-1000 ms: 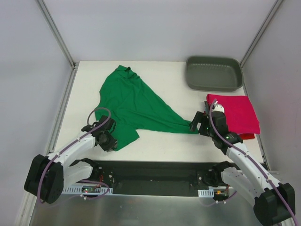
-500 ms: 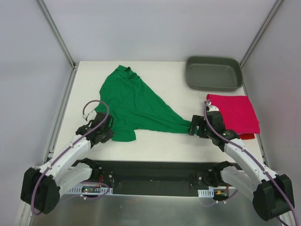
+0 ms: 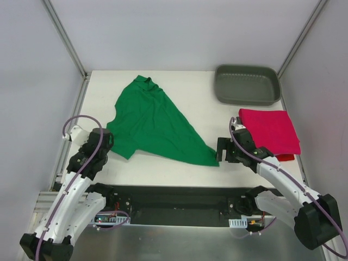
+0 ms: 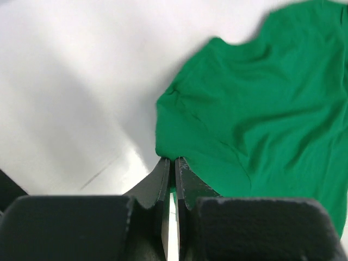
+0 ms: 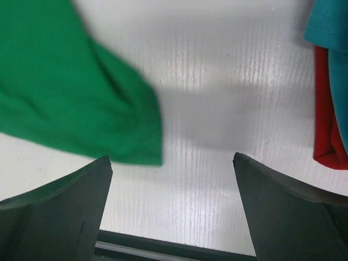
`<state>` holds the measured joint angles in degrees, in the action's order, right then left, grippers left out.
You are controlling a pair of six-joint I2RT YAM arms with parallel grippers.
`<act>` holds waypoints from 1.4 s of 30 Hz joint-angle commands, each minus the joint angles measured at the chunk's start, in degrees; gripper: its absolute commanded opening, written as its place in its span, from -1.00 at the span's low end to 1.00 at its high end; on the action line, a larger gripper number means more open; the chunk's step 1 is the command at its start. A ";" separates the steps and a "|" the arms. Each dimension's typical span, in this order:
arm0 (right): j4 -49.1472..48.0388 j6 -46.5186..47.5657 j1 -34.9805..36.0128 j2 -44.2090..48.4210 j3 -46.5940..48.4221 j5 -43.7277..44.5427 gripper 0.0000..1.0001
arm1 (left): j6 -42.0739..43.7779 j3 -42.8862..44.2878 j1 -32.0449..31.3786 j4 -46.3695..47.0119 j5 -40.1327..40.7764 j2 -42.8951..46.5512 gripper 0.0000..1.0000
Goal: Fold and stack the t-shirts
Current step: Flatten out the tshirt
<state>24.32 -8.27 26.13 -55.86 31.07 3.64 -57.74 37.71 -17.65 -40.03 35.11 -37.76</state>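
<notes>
The bright green t-shirt [image 3: 155,122] lies spread and creased across the middle of the table. My left gripper [image 3: 107,142] is shut on its lower left edge; in the left wrist view the jaws [image 4: 173,161] pinch the green cloth [image 4: 261,109]. My right gripper [image 3: 222,152] stands open just right of the shirt's near right corner [image 5: 70,98], with the green corner reaching in between its fingers [image 5: 173,159]. A folded crimson-pink t-shirt [image 3: 270,130] tops a stack at the right, over a teal one [image 5: 329,27] and a red one [image 5: 329,136].
A grey plastic tray [image 3: 246,84] sits at the back right corner. Metal frame posts rise at both back corners, and white walls close in the sides. The black base plate [image 3: 179,201] runs along the near edge.
My left gripper closed on the green shirt's edge and drew it left, opening out the lower left fold. The shirt's right corner slid left beneath the open right gripper.
</notes>
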 commanded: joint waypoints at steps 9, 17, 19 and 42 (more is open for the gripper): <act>0.29 -3.41 6.64 -1.27 0.57 -5.49 0.64 | -2.47 1.05 3.06 -4.79 3.56 0.23 -1.00; 0.29 -8.86 20.44 -8.11 3.20 3.48 0.43 | -2.47 -0.27 3.06 -4.27 2.94 -0.56 -1.00; 1.51 -8.60 22.90 -11.45 5.39 4.70 0.38 | -2.21 -0.27 2.97 -4.00 2.86 -0.83 -1.00; 4.87 -1.84 27.83 -27.90 12.26 5.76 0.15 | -1.94 -0.36 3.06 -2.51 1.98 -2.41 -1.00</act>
<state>29.52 -11.62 53.74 -81.25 41.74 8.47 -59.44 37.34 -14.90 -43.13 37.52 -39.57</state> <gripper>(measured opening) 0.587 0.009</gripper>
